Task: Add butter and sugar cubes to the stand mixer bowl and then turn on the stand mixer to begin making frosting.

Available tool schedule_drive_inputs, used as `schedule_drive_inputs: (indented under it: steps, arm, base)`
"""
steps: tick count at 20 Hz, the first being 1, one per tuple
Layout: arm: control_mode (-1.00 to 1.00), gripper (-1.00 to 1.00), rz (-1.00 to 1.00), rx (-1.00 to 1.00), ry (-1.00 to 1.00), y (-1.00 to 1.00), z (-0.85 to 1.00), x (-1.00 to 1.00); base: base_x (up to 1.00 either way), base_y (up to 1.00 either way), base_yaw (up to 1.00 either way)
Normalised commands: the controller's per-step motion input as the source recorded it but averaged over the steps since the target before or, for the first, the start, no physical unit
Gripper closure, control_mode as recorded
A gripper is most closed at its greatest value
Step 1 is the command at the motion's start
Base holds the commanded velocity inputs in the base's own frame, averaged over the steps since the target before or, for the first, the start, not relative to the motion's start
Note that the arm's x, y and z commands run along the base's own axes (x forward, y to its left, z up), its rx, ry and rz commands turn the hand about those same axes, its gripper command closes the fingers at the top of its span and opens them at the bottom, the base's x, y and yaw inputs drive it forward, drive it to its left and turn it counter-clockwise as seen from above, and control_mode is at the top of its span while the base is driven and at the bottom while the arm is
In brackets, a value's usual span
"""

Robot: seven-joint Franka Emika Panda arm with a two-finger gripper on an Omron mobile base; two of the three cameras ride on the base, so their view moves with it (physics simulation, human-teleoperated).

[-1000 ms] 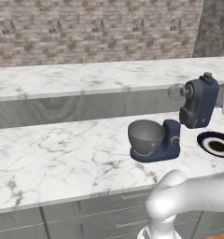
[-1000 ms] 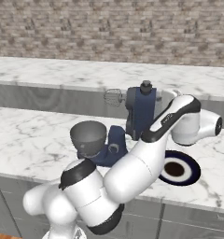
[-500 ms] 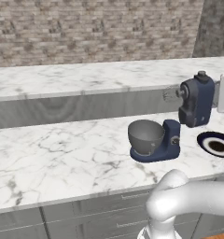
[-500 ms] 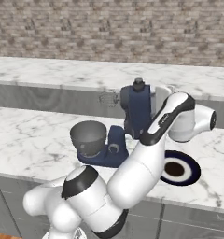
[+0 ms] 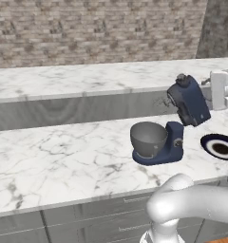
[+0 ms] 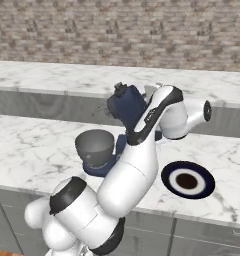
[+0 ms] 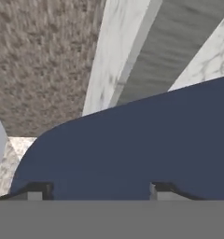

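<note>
Dull grey metal bowl [image 5: 148, 137] — veined marble counter [image 5: 63, 161] — rough brick wall [image 5: 87, 28]

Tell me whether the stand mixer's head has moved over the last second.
Yes. The stand mixer head has tilted forward and down, toward the stand mixer bowl, which sits in the same place on the base; the whisk has swung down toward the bowl.

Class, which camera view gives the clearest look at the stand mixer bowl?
The left base view: the stand mixer bowl sits unobstructed on the mixer's base, rim and side visible. In the right base view the bowl shows too, but the robot's arm crowds its right edge.
</note>
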Motion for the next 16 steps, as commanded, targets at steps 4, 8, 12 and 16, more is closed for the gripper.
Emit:
schedule_drive_inputs:
  steps: [4, 8, 12, 16]
  arm:
    - [-1.0, -1.0, -0.05, -0.28, 0.05, 1.0, -0.09, -0.17]
    - [-1.0, -1.0, -0.06, -0.36, 0.1, 1.0, -0.22, -0.12]
    - [-1.0, -1.0, -0.07, -0.39, 0.16, 1.0, -0.29, -0.05]
    - [-1.0, -1.0, -0.08, -0.41, 0.11, 0.88, -0.34, -0.01]
  base:
    - [0.0, 0.0, 0.0]
    - [0.0, 0.0, 0.0]
    - [0.0, 0.0, 0.0]
    - [0.0, 0.0, 0.0]
